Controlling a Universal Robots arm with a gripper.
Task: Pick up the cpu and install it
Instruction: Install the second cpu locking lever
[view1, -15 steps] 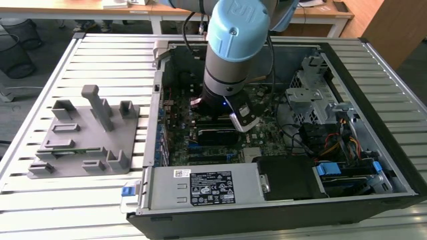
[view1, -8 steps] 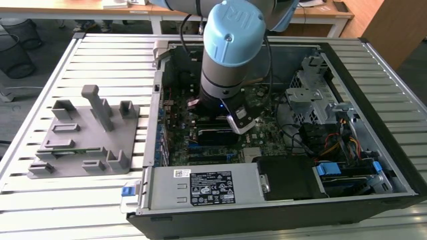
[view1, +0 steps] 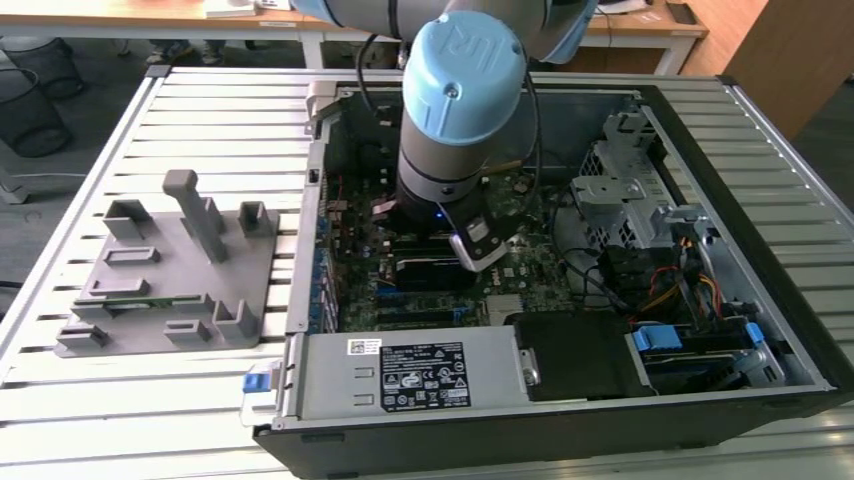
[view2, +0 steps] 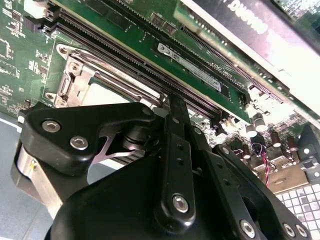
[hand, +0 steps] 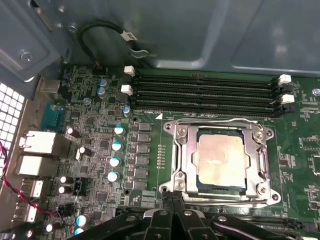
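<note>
Sitting in its socket (hand: 222, 160), the cpu (hand: 221, 159) lies just beyond the gripper (hand: 170, 212); the fingers are together.

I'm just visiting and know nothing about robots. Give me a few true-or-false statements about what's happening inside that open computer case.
1. The cpu lies inside the metal socket frame on the green board. True.
2. The robot arm reaches over the grey plastic stand. False: it reaches into the open computer case.
3. All the long memory slots above the socket in the first wrist view are filled. False: they look empty.
4. The grey stand sits outside the case, on the exterior view's left. True.
</note>
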